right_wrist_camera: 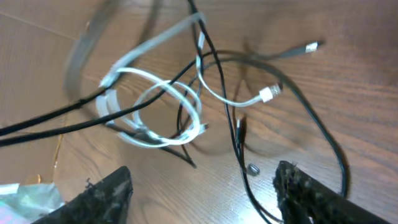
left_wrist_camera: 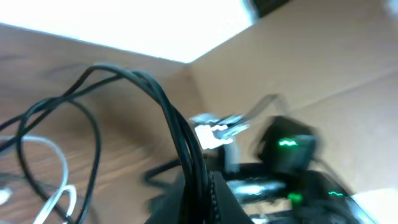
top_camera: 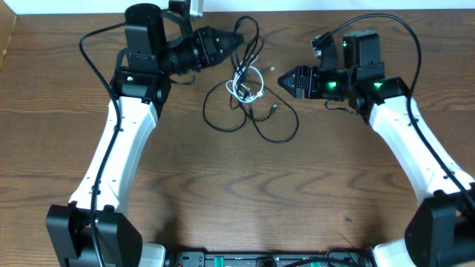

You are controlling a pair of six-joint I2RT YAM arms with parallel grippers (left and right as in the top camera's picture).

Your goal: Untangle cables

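**Right gripper (right_wrist_camera: 203,171) gaping beside the cables, left gripper (top_camera: 231,41) clamping the black cable (top_camera: 280,141)**

The right gripper's two dark fingers (right_wrist_camera: 109,193) are filling the bottom corners of the right wrist view. They are standing wide apart with nothing between them. Past them the white cable (right_wrist_camera: 198,117) is hanging above the table (right_wrist_camera: 367,62) in a few overlapping coils. The black cable is threading through and under those coils. A white plug (right_wrist_camera: 268,93) is pointing away from the coils, and a black plug (right_wrist_camera: 241,127) is lying just beside it. A third plug farther off is showing too blurred to make out.

From overhead, the cables are sitting near the far edge of the table, about midway between the left and right edges. The white coils are bunching in the middle, and the black cable is spreading in wide loops toward the near edge. The right gripper is hovering just to the right of them, touching no strand, with its fingertips pointing toward the left edge.

The left gripper is sitting close to the far edge, left of the cables, pointing toward the right edge. It is clamping a loop of the black cable. In the blurred left wrist view, two or three black strands are running together into its fingers and arcing away down to the wood. Whether those strands belong to one cable or two, I cannot tell.
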